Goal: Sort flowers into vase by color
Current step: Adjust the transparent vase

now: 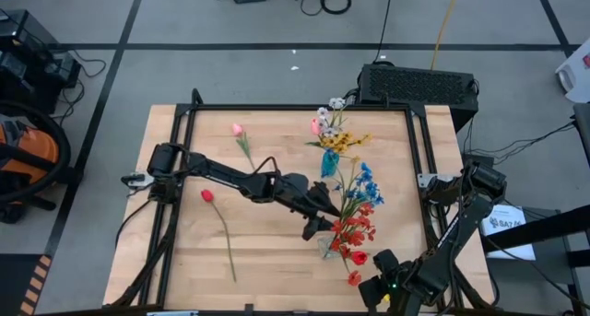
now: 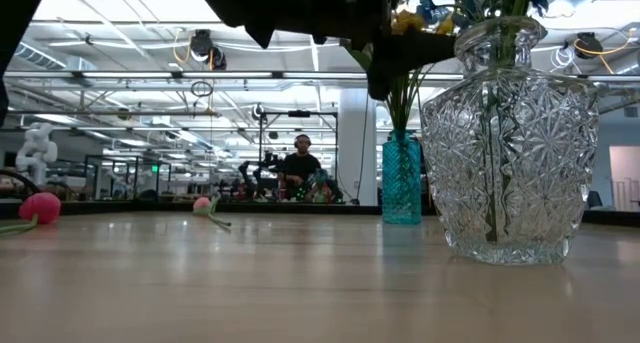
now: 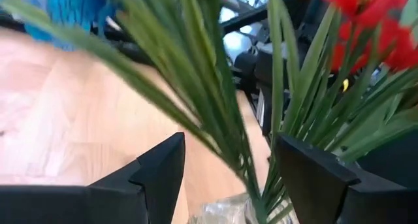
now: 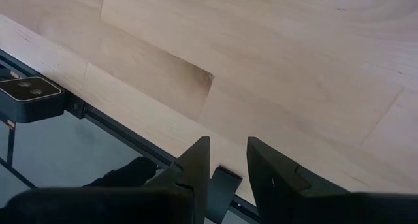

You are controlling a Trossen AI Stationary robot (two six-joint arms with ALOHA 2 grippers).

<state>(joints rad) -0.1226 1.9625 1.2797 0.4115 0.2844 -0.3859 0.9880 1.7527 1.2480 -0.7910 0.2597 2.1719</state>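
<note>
High view: left gripper (image 1: 318,226) at clear vase (image 1: 330,247) among red flowers (image 1: 353,231); likely just placed. Red tulip (image 1: 207,195) and pink tulip (image 1: 237,129) lying left on wooden table (image 1: 184,261); next: close left gripper on the stems in the clear vase. Right gripper (image 1: 376,288) parked at near edge.

Low view: clear vase right, teal vase (image 2: 401,178) behind; big room, seated person far off.

Left wrist view: fingers (image 3: 160,175) apart around green stems.

Right wrist view: fingers (image 4: 196,162) slightly apart, holding nothing.

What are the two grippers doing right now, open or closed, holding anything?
Left gripper: jaws open around the green stems above the clear vase, not clamped.
Right gripper: jaws slightly open, empty, at the table edge.
</note>
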